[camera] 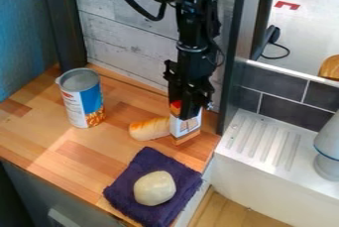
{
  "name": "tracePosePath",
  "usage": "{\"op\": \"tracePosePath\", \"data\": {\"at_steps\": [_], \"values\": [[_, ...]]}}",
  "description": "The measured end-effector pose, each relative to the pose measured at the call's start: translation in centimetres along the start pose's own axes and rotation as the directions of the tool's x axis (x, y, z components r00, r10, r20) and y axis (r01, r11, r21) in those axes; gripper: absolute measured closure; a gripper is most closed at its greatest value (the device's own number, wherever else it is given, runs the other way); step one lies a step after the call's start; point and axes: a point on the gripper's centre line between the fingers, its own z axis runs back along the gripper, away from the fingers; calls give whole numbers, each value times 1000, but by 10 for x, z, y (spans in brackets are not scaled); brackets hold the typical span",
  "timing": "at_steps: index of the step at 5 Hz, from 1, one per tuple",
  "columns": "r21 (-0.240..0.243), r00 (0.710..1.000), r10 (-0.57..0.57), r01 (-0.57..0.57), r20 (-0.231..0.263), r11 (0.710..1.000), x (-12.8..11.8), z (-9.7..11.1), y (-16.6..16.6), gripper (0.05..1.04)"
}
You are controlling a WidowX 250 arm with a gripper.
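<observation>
The gripper (185, 113) hangs down near the back right of the wooden counter, shut on a small white, red and orange box (187, 128). The box stands roughly upright, its upper part partly hidden by the gripper. Just left of the box lies a bread roll (149, 129), its right end close against it. Farther left, an opened can (83, 103) with a blue, white and orange label is upright. Near the front edge, a pale round lump (154, 188) rests on a folded dark purple cloth (139, 166).
A white sink unit with a ridged drainboard (263, 141) adjoins the counter at the right, with a grey-white object (327, 166) at its far side. Behind the counter stands a wood-panel wall (126, 35), flanked by dark posts.
</observation>
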Motion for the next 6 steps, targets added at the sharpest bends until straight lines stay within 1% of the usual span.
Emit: {"op": "tracePosePath", "data": {"at_steps": [2, 3, 4, 5, 6], "values": [[18, 1000, -11, 12, -13, 1000, 2, -9, 4, 689], [42, 1000, -6, 6, -5, 999, 4, -10, 7, 689], [56, 1000, 13, -12, -10, 998, 0, -15, 9, 689], [59, 1000, 29, -28, -7, 998, -2, -17, 8, 614], [52, 999, 40, -39, -26, 998, -8, -22, 6, 306]]}}
